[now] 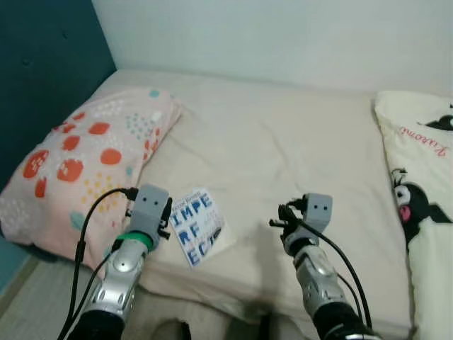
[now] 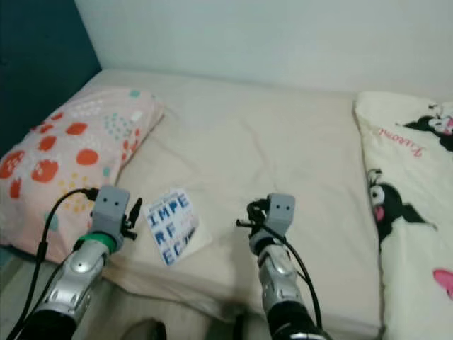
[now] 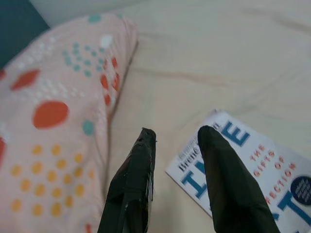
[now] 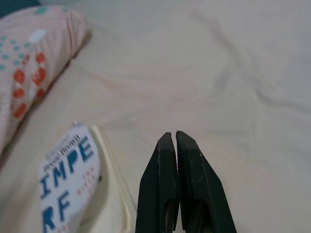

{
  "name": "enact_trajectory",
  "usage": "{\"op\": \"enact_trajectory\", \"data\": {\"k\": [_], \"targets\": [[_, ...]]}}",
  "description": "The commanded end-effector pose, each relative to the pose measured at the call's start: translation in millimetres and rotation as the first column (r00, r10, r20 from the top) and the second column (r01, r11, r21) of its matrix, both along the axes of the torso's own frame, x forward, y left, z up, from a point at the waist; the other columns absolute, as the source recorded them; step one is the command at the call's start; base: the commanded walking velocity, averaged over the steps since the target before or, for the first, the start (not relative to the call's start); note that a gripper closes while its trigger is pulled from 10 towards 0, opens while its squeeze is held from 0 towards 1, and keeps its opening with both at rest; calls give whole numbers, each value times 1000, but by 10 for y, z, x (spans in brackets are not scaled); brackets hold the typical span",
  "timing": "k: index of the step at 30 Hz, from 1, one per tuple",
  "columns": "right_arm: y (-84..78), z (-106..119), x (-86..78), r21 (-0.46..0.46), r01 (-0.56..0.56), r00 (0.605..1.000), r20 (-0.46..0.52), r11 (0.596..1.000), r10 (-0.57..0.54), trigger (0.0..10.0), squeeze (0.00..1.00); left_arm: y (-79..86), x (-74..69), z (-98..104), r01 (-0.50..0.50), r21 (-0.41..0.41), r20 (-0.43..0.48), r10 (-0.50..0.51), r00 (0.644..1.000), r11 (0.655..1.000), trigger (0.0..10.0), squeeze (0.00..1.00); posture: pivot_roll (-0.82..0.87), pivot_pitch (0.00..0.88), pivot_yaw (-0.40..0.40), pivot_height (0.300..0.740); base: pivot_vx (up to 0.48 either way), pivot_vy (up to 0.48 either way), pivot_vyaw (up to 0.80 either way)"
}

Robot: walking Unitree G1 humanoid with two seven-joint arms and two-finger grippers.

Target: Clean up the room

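A white book (image 1: 198, 227) with big blue letters lies flat on the cream bed sheet (image 1: 283, 134), close to the bed's front edge. My left gripper (image 1: 167, 214) hovers just left of the book, beside the pillow. In the left wrist view its fingers (image 3: 141, 170) stand apart with nothing between them, one tip over the book's (image 3: 252, 165) corner. My right gripper (image 1: 282, 218) hangs over bare sheet to the right of the book. Seen from the right wrist, its two fingers (image 4: 165, 184) are pressed together and hold nothing; the book (image 4: 68, 179) lies off to one side.
A pink pillow (image 1: 85, 163) with red and yellow dots lies along the bed's left side, by a dark teal headboard (image 1: 35, 71). A cream blanket (image 1: 425, 198) with cartoon characters covers the right edge. A white wall (image 1: 283, 35) runs behind the bed.
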State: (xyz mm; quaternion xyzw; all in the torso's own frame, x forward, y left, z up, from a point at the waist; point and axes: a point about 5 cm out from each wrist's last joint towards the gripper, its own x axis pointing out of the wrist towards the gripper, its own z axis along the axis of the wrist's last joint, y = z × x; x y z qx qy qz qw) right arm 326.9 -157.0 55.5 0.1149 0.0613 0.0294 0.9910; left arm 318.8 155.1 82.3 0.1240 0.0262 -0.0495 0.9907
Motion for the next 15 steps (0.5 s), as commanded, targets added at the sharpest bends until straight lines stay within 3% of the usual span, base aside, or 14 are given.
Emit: {"op": "enact_trajectory", "data": {"k": [1,7,11,15], "targets": [[27,-75,-46,-6,-10,999,-36,1000,10,10000,0,33,-44,-88,3,11,-31,-3,1000,1000,10000,0,34,0,121,725,0,0,0],[49,-130,-75,-12,-14,997,-71,1000,13,10000,0,40,-65,-127,10,14,-46,-9,999,1000,10000,0,31,0,122,740,0,0,0],[63,-285,-142,-36,-18,984,-179,999,12,10000,0,59,-71,-191,-3,14,-81,4,997,1000,10000,0,30,0,119,740,0,0,0],[61,-342,-179,-43,-19,979,-205,999,10,10000,0,58,-80,-222,-1,11,-101,3,995,1000,10000,0,28,0,118,740,0,0,0]]}}
